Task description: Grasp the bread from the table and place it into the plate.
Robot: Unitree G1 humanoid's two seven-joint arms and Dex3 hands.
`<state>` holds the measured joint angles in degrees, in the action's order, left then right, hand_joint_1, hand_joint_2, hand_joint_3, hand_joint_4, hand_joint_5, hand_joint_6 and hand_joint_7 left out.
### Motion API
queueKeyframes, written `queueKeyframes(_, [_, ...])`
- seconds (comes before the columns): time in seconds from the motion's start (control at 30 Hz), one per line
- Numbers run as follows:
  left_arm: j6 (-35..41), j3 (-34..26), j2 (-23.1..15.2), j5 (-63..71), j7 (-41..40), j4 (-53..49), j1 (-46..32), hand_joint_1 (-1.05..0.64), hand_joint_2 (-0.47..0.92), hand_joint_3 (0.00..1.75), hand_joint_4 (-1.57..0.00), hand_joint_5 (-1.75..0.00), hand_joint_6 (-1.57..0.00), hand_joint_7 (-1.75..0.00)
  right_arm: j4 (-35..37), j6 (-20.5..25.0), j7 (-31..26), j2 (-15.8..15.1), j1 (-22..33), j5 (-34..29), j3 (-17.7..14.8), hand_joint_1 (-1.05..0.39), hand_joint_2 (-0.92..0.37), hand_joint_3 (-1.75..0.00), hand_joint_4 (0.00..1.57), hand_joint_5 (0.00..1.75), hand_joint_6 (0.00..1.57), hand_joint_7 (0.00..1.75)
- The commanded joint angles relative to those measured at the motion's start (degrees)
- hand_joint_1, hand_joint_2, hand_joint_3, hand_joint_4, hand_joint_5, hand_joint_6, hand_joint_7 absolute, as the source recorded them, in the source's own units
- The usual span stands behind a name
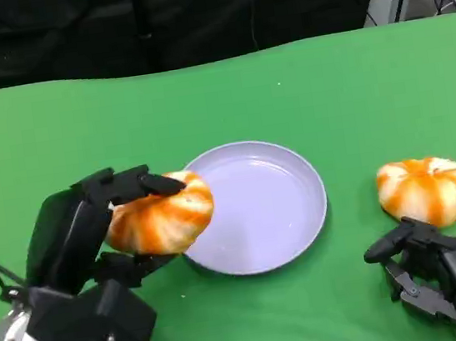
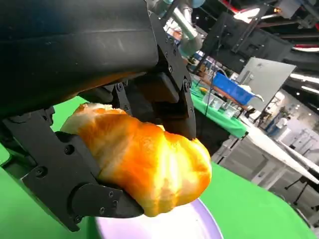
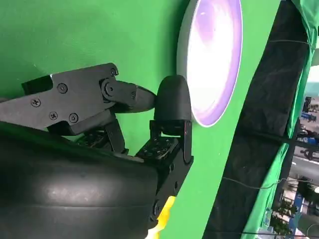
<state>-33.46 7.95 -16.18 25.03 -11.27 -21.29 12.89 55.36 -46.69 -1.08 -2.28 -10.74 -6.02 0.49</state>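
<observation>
My left fingers (image 1: 142,184) clamp the bread (image 1: 161,214) from above and below, carrying it clear of the bench (image 1: 353,95) at the plate (image 1: 258,206) rim. My right hand (image 1: 443,272) holds nothing, fingers closed.

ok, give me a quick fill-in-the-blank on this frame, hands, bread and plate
1. The left hand holds a bread roll over the plate's ____ rim.
2. The second roll lies on the ____ cloth.
3. The right hand holds ____.
4. The plate's colour is ____.

Missing words: left; green; nothing; purple
</observation>
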Motion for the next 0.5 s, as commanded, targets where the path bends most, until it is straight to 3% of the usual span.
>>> queueKeyframes(0.03, [-0.53,0.48,0.03,-0.04,0.28,-1.73,1.85,-0.09,0.76,0.66,-0.92,-1.26,-1.05,-0.73,0.47,1.11,0.31,-0.14,0.4,0.23,-0.06,-0.15,-0.92,-0.49,0.7,1.75,0.74,1.2])
queueKeyframes(0.47, [-0.76,0.55,-0.01,-0.05,0.14,-2.08,2.02,-0.09,0.77,0.64,-0.93,-1.25,-1.07,-0.7,0.44,1.13,0.33,-0.14,0.41,0.27,-0.04,-0.15,-0.92,-0.48,0.7,1.75,0.74,1.2])
queueKeyframes(0.5, [-0.3,1.59,1.16,0.17,0.75,-4.15,4.76,-0.09,0.78,0.64,-0.93,-1.25,-1.07,-0.7,0.77,0.99,-0.24,-0.19,0.23,-0.19,0.08,-0.15,-0.92,-0.48,0.7,1.75,0.74,1.2])
